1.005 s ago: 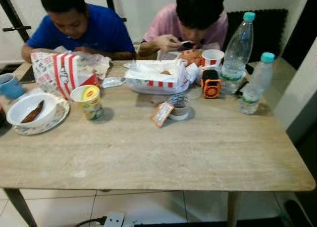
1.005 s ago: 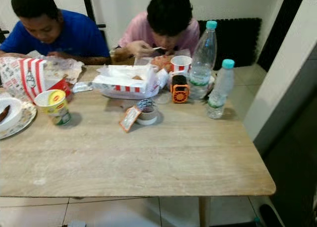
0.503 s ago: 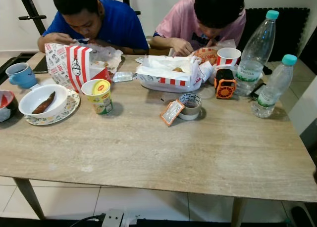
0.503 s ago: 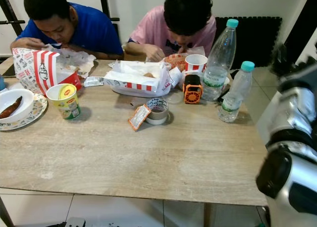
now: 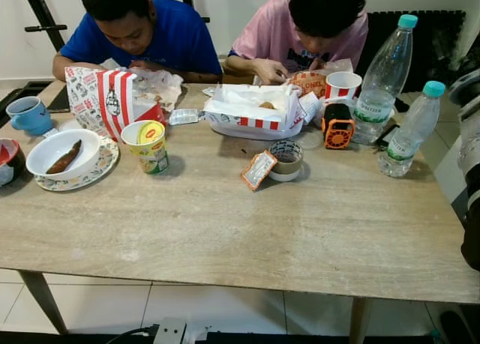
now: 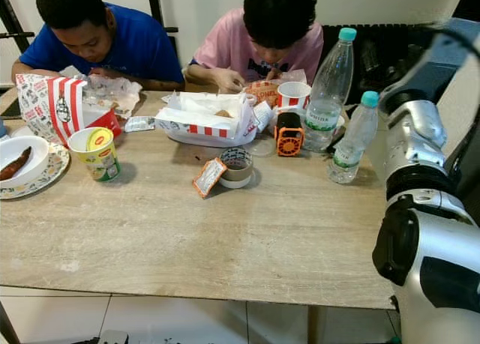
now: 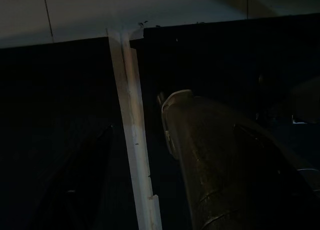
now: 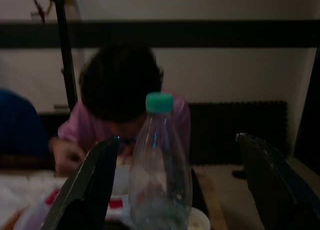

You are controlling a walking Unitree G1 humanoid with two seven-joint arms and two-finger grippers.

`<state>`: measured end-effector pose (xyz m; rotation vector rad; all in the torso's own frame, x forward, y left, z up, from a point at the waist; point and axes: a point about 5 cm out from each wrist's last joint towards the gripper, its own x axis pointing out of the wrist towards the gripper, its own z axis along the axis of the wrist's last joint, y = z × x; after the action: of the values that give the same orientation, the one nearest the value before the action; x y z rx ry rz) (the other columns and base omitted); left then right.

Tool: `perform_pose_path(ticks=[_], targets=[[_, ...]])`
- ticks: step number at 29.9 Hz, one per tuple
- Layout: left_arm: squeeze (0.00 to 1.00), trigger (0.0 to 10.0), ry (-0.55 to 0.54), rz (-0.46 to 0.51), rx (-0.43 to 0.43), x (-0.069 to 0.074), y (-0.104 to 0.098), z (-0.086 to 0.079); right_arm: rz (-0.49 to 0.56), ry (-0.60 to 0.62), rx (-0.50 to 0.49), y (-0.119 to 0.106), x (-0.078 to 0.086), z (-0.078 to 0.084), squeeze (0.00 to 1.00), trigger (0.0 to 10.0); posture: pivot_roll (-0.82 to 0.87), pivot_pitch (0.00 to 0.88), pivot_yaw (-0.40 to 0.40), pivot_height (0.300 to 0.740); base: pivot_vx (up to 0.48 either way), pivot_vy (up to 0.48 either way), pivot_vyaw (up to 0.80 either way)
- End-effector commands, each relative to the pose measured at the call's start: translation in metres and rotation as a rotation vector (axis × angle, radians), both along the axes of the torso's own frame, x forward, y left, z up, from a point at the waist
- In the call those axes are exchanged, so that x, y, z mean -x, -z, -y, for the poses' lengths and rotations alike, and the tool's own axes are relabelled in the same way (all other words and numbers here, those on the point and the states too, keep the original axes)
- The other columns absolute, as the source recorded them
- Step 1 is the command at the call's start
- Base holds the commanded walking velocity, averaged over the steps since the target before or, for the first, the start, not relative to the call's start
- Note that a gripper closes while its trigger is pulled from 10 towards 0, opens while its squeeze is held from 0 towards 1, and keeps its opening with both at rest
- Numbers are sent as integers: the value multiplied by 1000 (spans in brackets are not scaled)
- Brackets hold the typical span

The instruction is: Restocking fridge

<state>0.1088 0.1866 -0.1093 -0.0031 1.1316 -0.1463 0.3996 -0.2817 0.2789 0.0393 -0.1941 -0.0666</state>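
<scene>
The table (image 6: 225, 239) carries food boxes, a tall bottle (image 6: 328, 89) and a short bottle (image 6: 351, 138) at its right end. The right arm (image 6: 424, 231) is raised beside that end. In the right wrist view, the right gripper (image 8: 175, 185) is spread wide, framing the tall bottle without contact. The left gripper (image 7: 135, 180) hangs in shade, fingers apart.

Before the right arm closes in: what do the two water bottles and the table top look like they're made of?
Tall bottle: clear thin plastic, likely PET; see-through ribbed wall, teal screw cap, paper-like label.
Short bottle: the same clear plastic, teal cap.
Table top: pale matte surface with streaky grain, probably wood-look laminate or veneer; solid wood can't be ruled out.
Right gripper is open, framing the tall bottle.
</scene>
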Motion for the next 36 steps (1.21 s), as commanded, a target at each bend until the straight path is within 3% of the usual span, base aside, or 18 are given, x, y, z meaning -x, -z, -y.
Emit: perform_pose_path(ticks=[1,9,19,30,31,32,33,34,35,36], targets=[[0,10000,4,-100,-4,26,7,-3,-38,33,13,0,0,4,0,10000,15,24,6,740,0,0,0],[0,10000,10,-100,-7,27,7,-5,-177,105,-47,29,0,5,0,10000,25,34,7,740,0,0,0],[0,10000,8,-110,-9,31,7,-5,-207,59,-67,36,-3,-5,0,10000,25,45,11,740,0,0,0],[0,10000,10,-116,-5,35,8,-4,-267,87,-101,50,-2,-9,0,10000,28,62,11,740,0,0,0],[0,10000,11,-118,-5,36,8,-3,-267,94,-106,51,-2,-8,0,9255,28,66,11,740,0,0,0],[0,10000,11,-118,-5,36,8,-3,-267,94,-106,51,-2,-8,0,9255,28,66,11,740,0,0,0],[0,10000,11,-121,-5,37,8,-3,-258,100,-114,50,-2,-7,0,4667,29,68,12,740,0,0,0],[0,10000,11,-122,-5,38,9,-3,-253,107,-120,49,-2,-7,0,3059,29,68,12,740,0,0,0],[0,10000,11,-122,-5,38,9,-3,-253,107,-120,49,-2,-7,0,3059,29,68,12,740,0,0,0],[0,10000,12,-125,-6,39,9,-3,-246,109,-128,49,-2,-6,0,0,30,69,14,740,0,0,0]])
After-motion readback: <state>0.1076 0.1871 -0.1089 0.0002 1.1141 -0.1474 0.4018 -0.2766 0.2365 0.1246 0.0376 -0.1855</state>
